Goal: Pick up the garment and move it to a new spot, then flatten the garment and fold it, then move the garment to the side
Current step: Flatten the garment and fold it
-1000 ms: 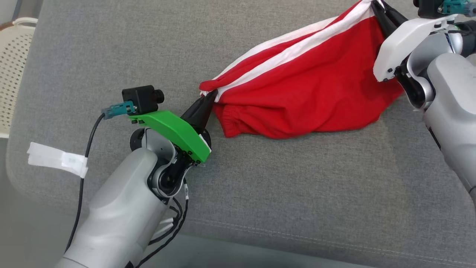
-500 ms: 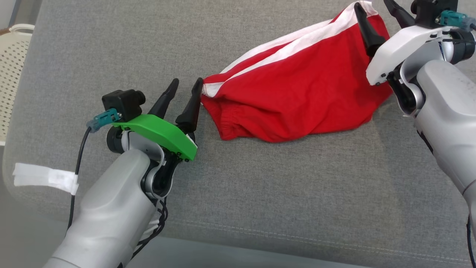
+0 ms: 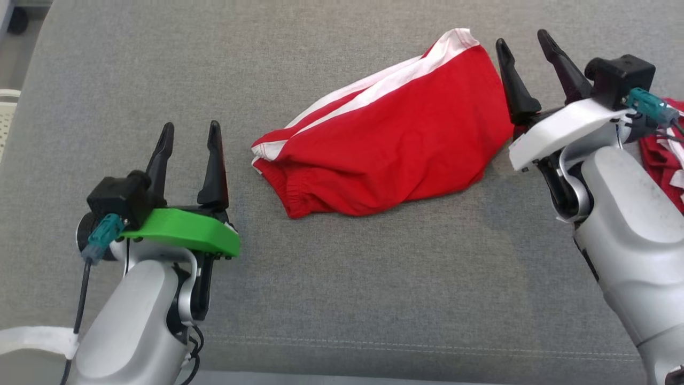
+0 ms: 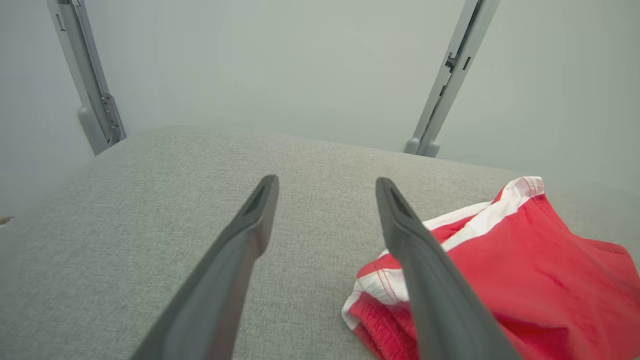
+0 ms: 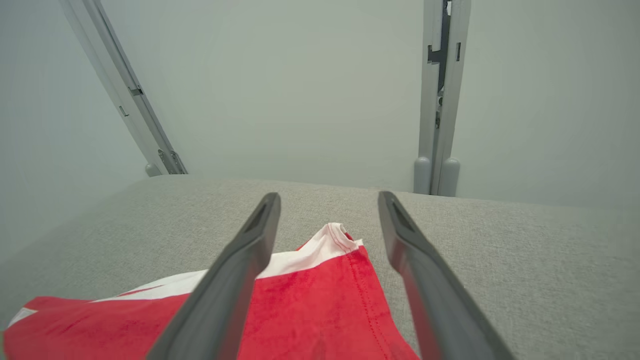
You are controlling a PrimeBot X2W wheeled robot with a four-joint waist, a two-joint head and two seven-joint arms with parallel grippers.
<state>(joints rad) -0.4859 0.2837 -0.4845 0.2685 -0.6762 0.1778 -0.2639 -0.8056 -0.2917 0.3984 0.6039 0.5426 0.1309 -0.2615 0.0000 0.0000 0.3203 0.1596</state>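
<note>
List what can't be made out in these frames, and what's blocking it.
- Head view: red and white cloth at the right edge, partly behind the right arm and cut by the frame; unidentifiable.
- Left wrist view: garment waistband partly behind one jaw, far end past the right edge.
- Right wrist view: garment's near part below the bottom edge.

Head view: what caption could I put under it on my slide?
The left pincer and right pincer stand open on either side of a rumpled red garment lying on the grey cushion.
</note>
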